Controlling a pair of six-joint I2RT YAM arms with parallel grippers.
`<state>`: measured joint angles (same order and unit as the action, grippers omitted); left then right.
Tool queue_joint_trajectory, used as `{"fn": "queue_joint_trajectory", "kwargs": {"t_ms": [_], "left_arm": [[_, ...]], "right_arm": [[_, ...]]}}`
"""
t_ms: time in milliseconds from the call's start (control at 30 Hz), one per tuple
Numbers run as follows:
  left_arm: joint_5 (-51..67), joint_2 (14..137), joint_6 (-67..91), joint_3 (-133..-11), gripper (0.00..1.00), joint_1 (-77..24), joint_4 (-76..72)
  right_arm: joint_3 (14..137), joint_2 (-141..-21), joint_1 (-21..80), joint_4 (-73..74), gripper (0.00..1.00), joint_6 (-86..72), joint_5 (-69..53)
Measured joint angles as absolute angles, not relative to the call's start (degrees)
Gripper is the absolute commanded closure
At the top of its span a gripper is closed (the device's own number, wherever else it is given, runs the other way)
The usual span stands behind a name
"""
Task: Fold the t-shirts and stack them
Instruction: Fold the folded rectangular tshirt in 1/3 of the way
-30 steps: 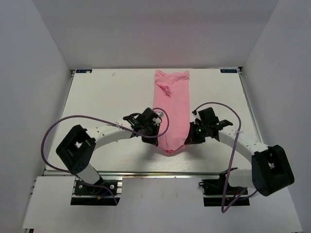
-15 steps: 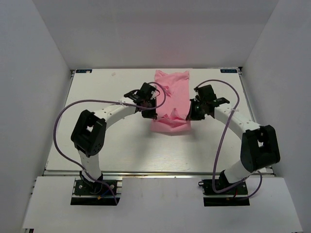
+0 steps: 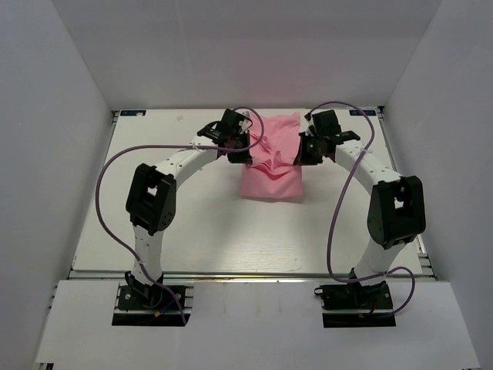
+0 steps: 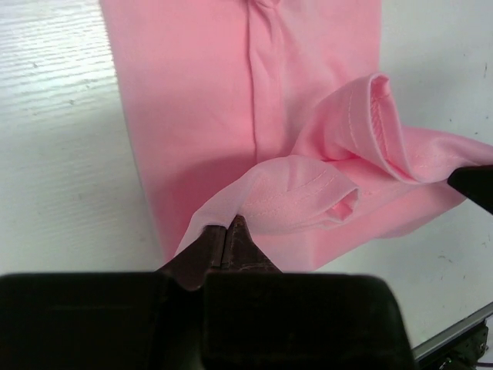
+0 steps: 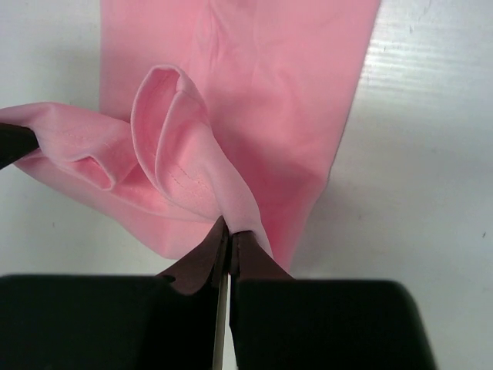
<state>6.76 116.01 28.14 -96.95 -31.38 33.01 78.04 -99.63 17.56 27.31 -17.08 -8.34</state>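
Note:
The pink t-shirt [image 3: 271, 158] lies as a narrow strip at the back middle of the table, its near end lifted and doubled over toward the far end. My left gripper [image 3: 244, 152] is shut on the left corner of that lifted hem; the left wrist view shows the t-shirt [image 4: 254, 116] pinched at the left gripper's [image 4: 225, 227] tips. My right gripper [image 3: 299, 153] is shut on the right corner. In the right wrist view the t-shirt [image 5: 254, 92] hangs in loose folds from the right gripper's [image 5: 229, 231] tips. Both hold the hem a little above the lower layer.
The white table [image 3: 169, 223] has walls on three sides and a metal rail [image 3: 246, 274] along its near edge. Purple cables [image 3: 115, 166] loop off both arms. The far table edge [image 3: 192, 110] lies just beyond the shirt.
Both grippers have carried the shirt's near end away from the arm bases toward the back of the table, folding it over the far half. The arms are now stretched farther out.

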Motion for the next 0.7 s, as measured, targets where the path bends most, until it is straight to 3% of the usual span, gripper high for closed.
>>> {"fn": "queue_joint_trajectory", "kwargs": {"t_ms": [467, 700], "left_arm": [[8.49, 125.36, 25.76, -106.96, 1.0, -26.04, 33.91], [10.57, 128.64, 23.22, -109.12, 0.94, -25.89, 31.07]], "right_arm": [[90.3, -111.44, 14.2, 27.92, 1.0, -13.02, -11.22], [91.55, -114.19, 12.4, 26.44, 1.0, -10.81, -15.11]]}}
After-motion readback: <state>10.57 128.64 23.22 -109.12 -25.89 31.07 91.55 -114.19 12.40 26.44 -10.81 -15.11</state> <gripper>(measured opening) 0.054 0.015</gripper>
